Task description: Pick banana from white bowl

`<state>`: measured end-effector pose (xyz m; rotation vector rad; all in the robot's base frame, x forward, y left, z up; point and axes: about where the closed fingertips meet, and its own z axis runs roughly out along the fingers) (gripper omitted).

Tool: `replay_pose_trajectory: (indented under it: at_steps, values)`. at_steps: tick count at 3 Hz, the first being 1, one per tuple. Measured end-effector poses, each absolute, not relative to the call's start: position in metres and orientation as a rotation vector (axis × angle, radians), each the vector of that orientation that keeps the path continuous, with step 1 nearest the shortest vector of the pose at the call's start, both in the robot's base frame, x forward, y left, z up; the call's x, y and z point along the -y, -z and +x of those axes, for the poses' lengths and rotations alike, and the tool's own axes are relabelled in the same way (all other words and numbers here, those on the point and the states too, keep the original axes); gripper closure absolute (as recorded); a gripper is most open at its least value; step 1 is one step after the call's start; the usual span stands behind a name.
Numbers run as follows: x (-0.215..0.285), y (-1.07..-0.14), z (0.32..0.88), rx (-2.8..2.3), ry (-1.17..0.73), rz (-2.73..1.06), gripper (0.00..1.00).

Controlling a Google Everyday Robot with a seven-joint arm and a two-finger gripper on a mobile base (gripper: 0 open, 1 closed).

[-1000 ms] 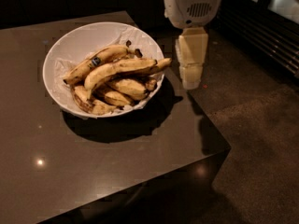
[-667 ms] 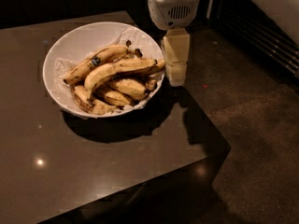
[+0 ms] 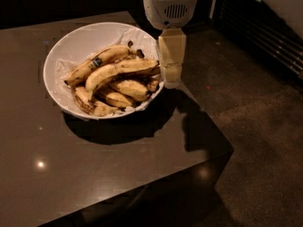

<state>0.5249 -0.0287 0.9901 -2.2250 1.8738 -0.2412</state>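
gripper (image 3: pixel 171 81) is hung at 3 o'clock of the white bowl (image 3: pixel 78 39), just by its rim; open or closed cannot be told. the banana (image 3: pixel 123 69) is laid on top inside the bowl.

Nothing readable: the dark sticker (image 3: pixel 97 62) on the rear banana (image 3: pixel 116 54) is illegible. The gripper (image 3: pixel 171 79) hangs beside the white bowl (image 3: pixel 85 32).

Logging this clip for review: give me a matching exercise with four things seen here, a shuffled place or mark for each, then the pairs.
1. banana
2. second banana
3. white bowl
4. gripper

A. just outside the bowl's rim
B. on the dark table
C. bears a dark sticker
D. longest, on top, no sticker

Pairs: 1-D, 2-C, 3-B, 4-A
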Motion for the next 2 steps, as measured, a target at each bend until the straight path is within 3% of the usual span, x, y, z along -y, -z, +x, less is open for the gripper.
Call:
replay_pose_trajectory:
  at_steps: [2]
  values:
    - [-0.004,-0.983,0.523,-1.858,0.087,-2.242,0.0]
